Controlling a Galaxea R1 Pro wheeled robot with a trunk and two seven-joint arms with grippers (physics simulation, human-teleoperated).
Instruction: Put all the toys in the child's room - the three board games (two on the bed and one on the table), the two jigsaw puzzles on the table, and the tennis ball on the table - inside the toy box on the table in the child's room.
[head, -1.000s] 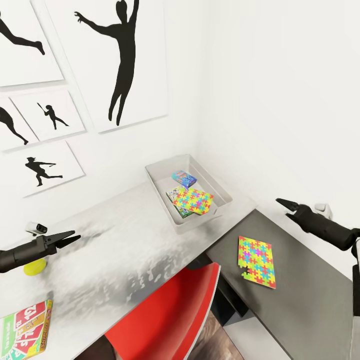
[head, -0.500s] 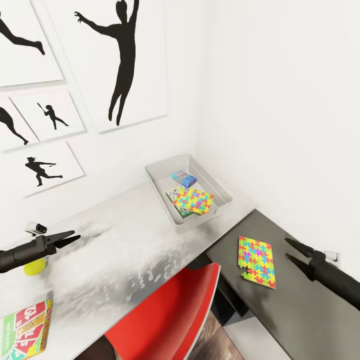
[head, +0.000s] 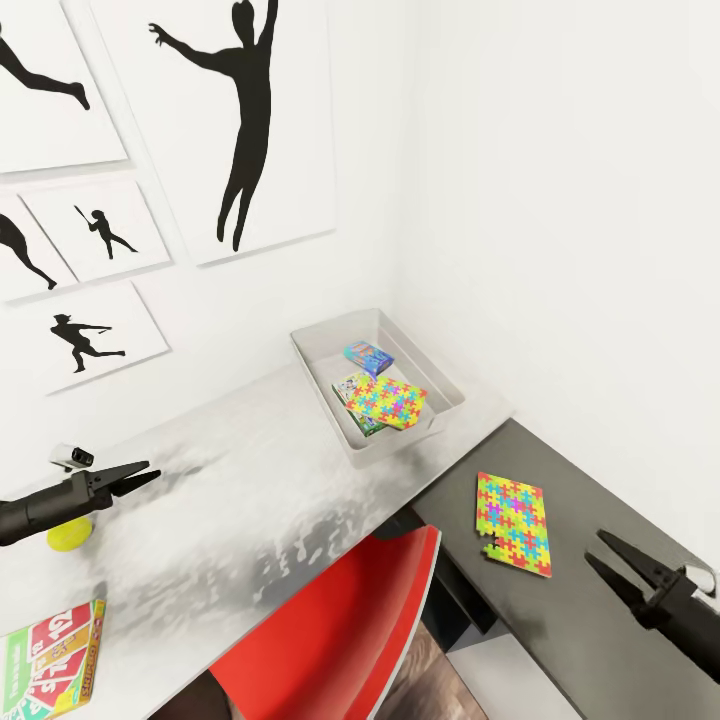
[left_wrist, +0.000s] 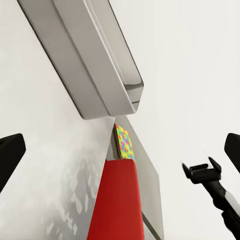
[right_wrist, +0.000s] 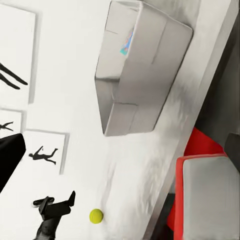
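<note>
Right gripper (head: 605, 560), jaws parted and empty, hangs just right of the loose jigsaw puzzle (head: 513, 522) lying flat on the table's (head: 250, 470) lower dark section. Left gripper (head: 135, 476), released, hovers near the tennis ball (head: 68, 534). Toy box (head: 330, 385), far, holds a second puzzle. Risk: the thin slab may slide rather than lift, shedding its loose piece.

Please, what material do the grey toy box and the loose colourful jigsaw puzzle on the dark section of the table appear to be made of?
The shallow grey toy box looks like smooth moulded plastic: one piece, flared walls, rounded rim, soft sheen. The thin multicoloured jigsaw puzzle looks like printed cardboard, flat and matte, with interlocking piece outlines; it could also be thin foam. The dark grey table section under it looks matte, perhaps laminate.
</note>
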